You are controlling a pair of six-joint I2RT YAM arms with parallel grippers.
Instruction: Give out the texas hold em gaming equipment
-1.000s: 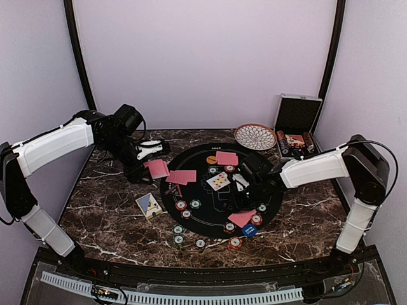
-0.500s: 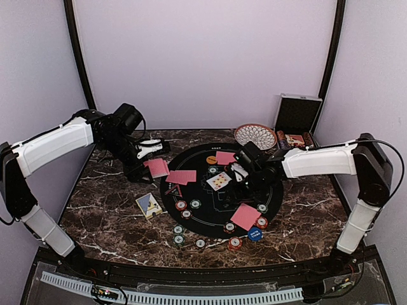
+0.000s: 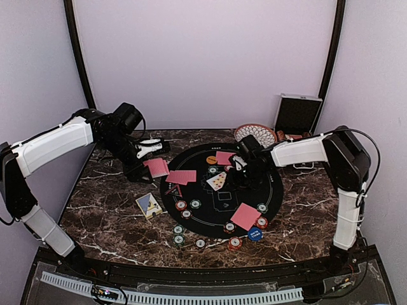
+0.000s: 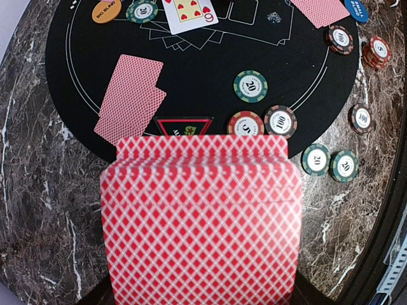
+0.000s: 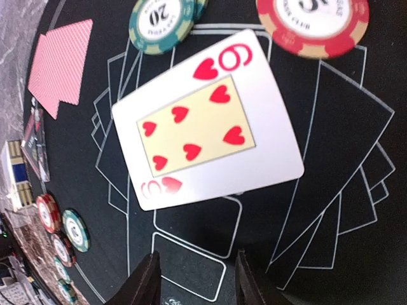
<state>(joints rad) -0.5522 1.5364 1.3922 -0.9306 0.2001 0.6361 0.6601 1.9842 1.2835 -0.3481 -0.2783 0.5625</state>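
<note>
Dark brown marbled stone forms the counter point(image 3: 108, 219), with a round black mat point(image 3: 219, 204) printed with white card outlines lying at its middle. On the mat a six of hearts point(image 5: 206, 121) lies face up, with a white face, a cream centre panel and red pips. The right claw point(image 5: 198, 283) hangs over the mat just beside it, fingers apart with nothing between them. The left claw point(image 3: 151, 168) is clamped on a thick deck point(image 4: 200, 216) of cards with red-and-white diamond-lattice backs, held near the mat's left edge. Two face-down cards point(image 4: 130, 95) with the same backs overlap on the mat's left part; a far pair point(image 3: 226, 157) and a near pink back point(image 3: 245, 216) lie elsewhere on it. Small round chips cluster along the mat's near rim and spill onto the stone — a green chip point(image 4: 250, 86) marked 20, a red chip point(image 4: 245, 124) marked 5, a dark chip point(image 4: 280, 121) marked 100. An orange disc point(image 3: 211, 160) sits at the mat's far side and a blue disc point(image 3: 255, 234) at its near rim. A patterned bowl point(image 3: 254, 135) and an open case point(image 3: 297, 114) stand at the far right corner.
</note>
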